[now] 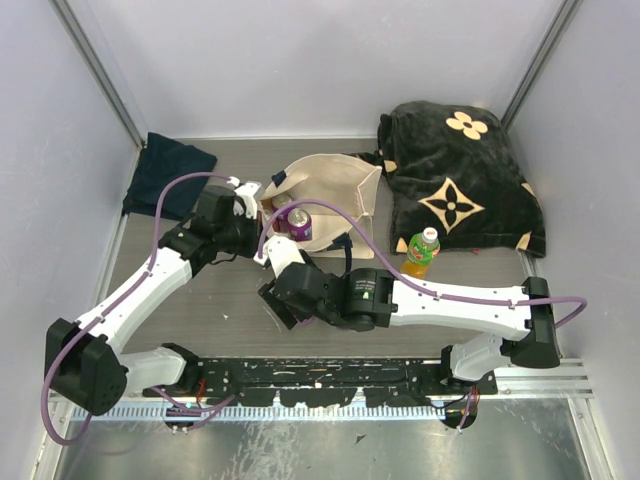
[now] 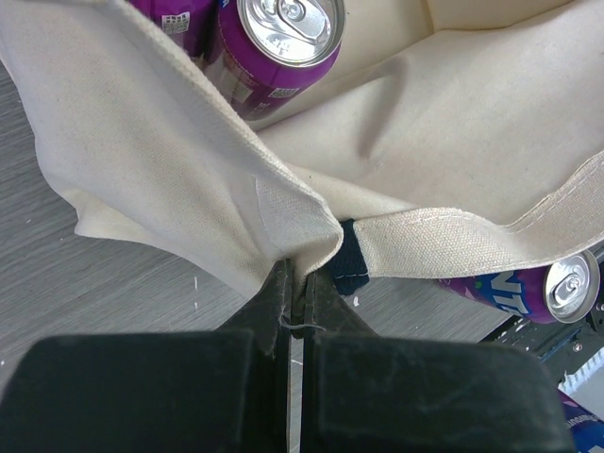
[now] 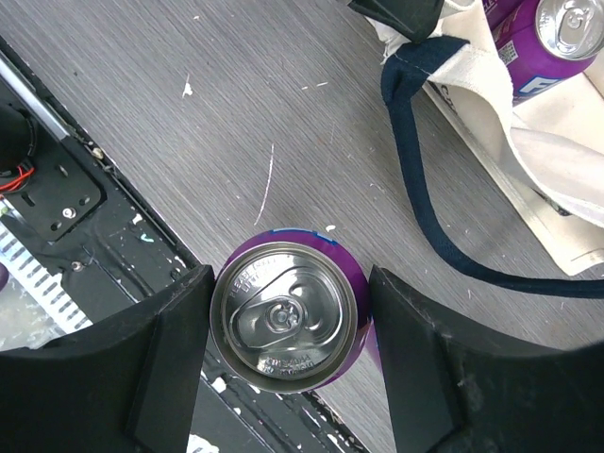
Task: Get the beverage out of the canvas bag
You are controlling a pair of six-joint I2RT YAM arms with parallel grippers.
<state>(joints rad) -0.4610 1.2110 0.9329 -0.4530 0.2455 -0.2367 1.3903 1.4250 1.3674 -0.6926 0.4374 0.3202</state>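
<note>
The cream canvas bag [image 1: 340, 185] lies open at mid-table, its navy handle [image 3: 415, 170] trailing on the wood. A purple can [image 1: 298, 222] stands inside it, also visible in the left wrist view [image 2: 283, 28]. My left gripper [image 2: 304, 274] is shut on the bag's near rim [image 2: 283, 217], pinching the cloth by the handle seam. My right gripper [image 3: 291, 283] is closed around a second purple can [image 3: 283, 321], upright, outside the bag, near the table's front edge. That can also shows in the left wrist view [image 2: 566, 288]. In the top view the right gripper [image 1: 282, 298] hides it.
A black fabric bag with tan flowers [image 1: 460, 180] lies at back right. A white-capped bottle of orange drink [image 1: 421, 250] stands in front of it. A dark navy cloth [image 1: 165, 175] lies at back left. A black mounting rail [image 3: 57, 189] runs along the near edge.
</note>
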